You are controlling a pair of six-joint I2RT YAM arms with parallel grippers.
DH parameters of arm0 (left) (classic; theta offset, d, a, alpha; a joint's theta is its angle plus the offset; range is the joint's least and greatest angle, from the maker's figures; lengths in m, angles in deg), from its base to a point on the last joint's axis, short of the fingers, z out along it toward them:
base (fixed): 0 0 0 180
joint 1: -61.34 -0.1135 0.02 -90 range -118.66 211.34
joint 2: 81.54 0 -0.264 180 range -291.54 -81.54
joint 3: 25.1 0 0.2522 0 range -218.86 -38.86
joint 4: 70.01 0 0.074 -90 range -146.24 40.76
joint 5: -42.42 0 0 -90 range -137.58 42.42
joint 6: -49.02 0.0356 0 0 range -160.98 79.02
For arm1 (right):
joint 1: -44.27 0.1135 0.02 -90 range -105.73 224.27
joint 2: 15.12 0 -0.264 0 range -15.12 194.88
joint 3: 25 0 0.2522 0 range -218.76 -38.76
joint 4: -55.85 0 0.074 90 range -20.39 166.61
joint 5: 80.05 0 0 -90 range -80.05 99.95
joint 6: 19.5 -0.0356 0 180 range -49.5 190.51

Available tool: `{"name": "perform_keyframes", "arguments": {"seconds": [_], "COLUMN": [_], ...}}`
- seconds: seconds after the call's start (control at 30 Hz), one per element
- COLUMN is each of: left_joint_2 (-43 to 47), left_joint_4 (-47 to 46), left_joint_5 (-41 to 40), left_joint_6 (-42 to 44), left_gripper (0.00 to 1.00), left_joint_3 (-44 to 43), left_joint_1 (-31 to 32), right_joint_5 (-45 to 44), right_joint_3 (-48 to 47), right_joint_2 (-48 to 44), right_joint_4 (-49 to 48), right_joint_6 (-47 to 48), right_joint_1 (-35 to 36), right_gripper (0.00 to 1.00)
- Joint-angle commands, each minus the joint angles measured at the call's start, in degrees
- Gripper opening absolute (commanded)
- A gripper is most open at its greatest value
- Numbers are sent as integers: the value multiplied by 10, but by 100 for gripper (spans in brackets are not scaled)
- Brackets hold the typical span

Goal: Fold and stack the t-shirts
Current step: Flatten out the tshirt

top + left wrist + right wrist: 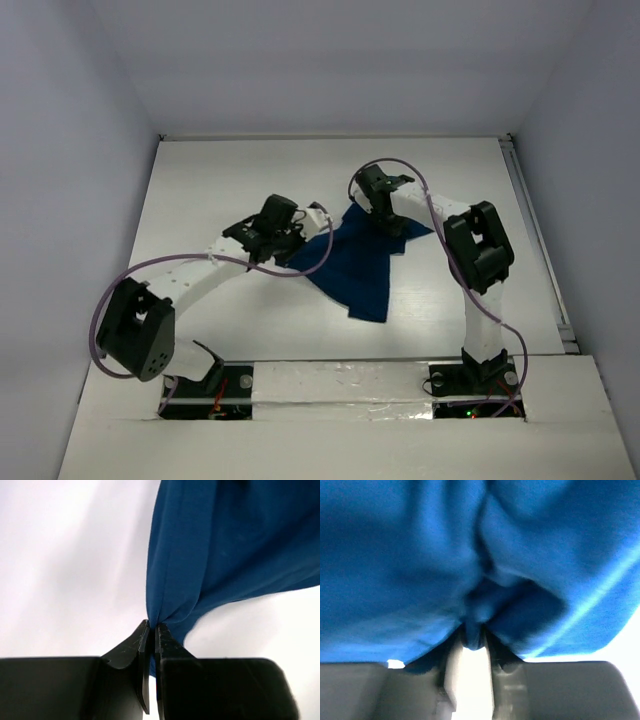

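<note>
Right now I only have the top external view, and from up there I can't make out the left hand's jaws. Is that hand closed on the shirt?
Observer: Yes. In the left wrist view the left hand is shut, pinching a bunched edge of the blue t-shirt at its fingertips.
Operator: Any print showing on that side?
Observer: None in that view, only plain blue cloth against the white table.
Operator: And the right hand?
Observer: In the right wrist view a wad of cloth sits between the fingers of the right hand, which stand a little apart. The picture is blurred, so I cannot tell whether it grips.
</note>
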Motion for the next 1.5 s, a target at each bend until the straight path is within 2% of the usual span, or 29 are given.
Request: {"name": "perform_keyframes", "arguments": {"seconds": [0.0,0.03,0.07,0.33,0.5,0.6,0.77,0.8,0.87,0.93,1.07,1.27,1.37,1.47], "left_joint_2": [38,42,48,46,28,8,-19,-23,-34,-44,-68,-70,-76,-78], "left_joint_4": [22,20,19,2,-17,-23,-39,-41,-42,-39,-26,-18,-15,-17], "left_joint_5": [-13,-8,-6,8,3,0,9,13,26,35,61,90,96,96], "left_joint_6": [44,49,53,89,102,106,110,107,101,89,74,60,58,53], "left_gripper": [0,0,0,0,0,0,0,0,0,0,0,0,0,0], "left_joint_3": [13,15,16,15,-5,-20,-30,-37,-45,-63,-91,-109,-111,-109], "left_joint_1": [-51,-63,-73,-151,-202,-227,-240,-240,-240,-240,-240,-240,-234,-229], "right_joint_5": [-29,-31,-32,-73,-97,-100,-73,-64,-53,-51,10,8,15,70], "right_joint_3": [-28,-30,-32,-16,2,5,31,32,31,23,-12,25,49,72], "right_joint_2": [-1,1,3,-46,-119,-138,-135,-129,-109,-92,-69,-122,-167,-194], "right_joint_4": [-33,-35,-34,-32,-36,-39,-63,-65,-87,-100,-68,-71,-70,-25], "right_joint_6": [-9,-8,-7,8,38,58,79,78,74,67,49,41,37,21], "right_joint_1": [2,2,2,-9,-76,-125,-157,-157,-157,-157,-148,-96,-58,-14], "right_gripper": [19,12,0,0,0,0,0,4,4,12,21,36,37,37]}}
